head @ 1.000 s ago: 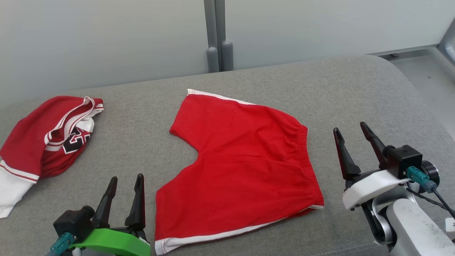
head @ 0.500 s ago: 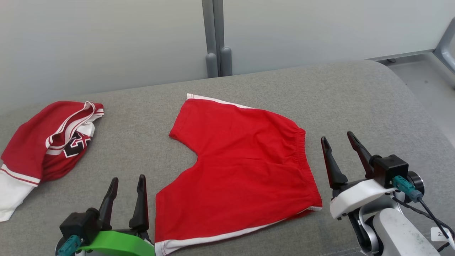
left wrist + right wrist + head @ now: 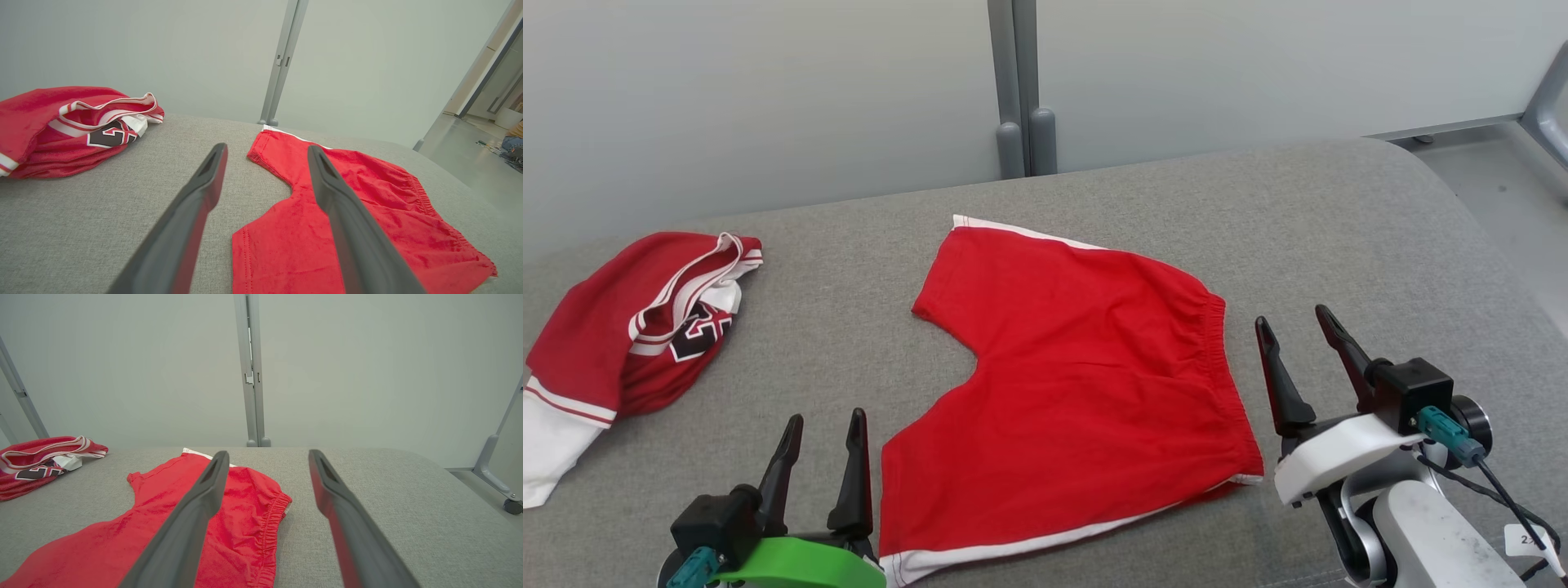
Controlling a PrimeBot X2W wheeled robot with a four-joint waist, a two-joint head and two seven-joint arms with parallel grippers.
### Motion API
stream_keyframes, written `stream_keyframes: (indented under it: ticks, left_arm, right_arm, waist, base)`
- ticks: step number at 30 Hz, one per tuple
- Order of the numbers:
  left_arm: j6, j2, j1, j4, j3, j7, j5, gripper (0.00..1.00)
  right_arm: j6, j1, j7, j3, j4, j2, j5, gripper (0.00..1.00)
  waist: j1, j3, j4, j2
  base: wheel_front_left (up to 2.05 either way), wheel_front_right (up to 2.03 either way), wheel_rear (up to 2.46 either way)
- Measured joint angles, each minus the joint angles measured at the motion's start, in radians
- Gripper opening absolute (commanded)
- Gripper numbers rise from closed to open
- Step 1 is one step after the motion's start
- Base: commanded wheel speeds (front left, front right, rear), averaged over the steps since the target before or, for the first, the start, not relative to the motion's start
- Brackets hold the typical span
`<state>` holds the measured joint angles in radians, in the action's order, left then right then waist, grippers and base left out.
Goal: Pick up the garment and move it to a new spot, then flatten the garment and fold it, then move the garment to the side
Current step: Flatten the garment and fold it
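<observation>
While the red shorts (image 3: pixel 1078 384) lie spread flat on the grey cushion (image 3: pixel 1339 212), the left gripper (image 3: pixel 826 416) sits beside their leg hem and the right gripper (image 3: pixel 1291 315) beside the waistband, both gaping wide and empty.

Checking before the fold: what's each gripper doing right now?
Left gripper: open, empty, beside the red fabric shorts with white trim.
Right gripper: open, empty.

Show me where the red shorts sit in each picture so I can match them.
Head view: red shorts, centre, spread flat.
Left wrist view: shorts, lower right.
Right wrist view: shorts, lower left, waistband toward centre.
Shared landmark: grey post beyond their far white-trimmed corner.
</observation>
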<state>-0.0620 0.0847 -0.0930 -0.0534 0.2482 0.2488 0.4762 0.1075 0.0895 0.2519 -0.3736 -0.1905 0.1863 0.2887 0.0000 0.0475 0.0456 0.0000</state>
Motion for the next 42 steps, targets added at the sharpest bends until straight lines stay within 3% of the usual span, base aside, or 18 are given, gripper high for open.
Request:
stream_keyframes:
  ticks: [14,26,42]
  left_arm:
    - [0.002,-0.006,-0.048,-0.044,0.018,0.002,-0.006,1.00]
    - [0.068,0.030,-0.116,-0.169,0.107,-0.082,-0.013,1.00]
    - [0.098,0.017,-0.086,-0.264,0.103,-0.090,0.012,1.00]
  right_arm:
    - [-0.013,-0.030,0.000,-0.010,-0.028,0.003,-0.018,1.00]
    - [-0.036,-0.059,0.000,-0.014,-0.079,0.030,-0.036,1.00]
    - [-0.047,-0.057,0.000,0.005,-0.083,0.029,-0.036,1.00]
  waist:
    - [0.0000,-0.009,-0.006,0.0000]
    - [0.0000,-0.041,-0.010,0.0000]
    - [0.0000,-0.065,0.016,0.0000]
  base:
    - [0.00,0.00,0.00]
    - [0.00,0.00,0.00]
    - [0.00,0.00,0.00]
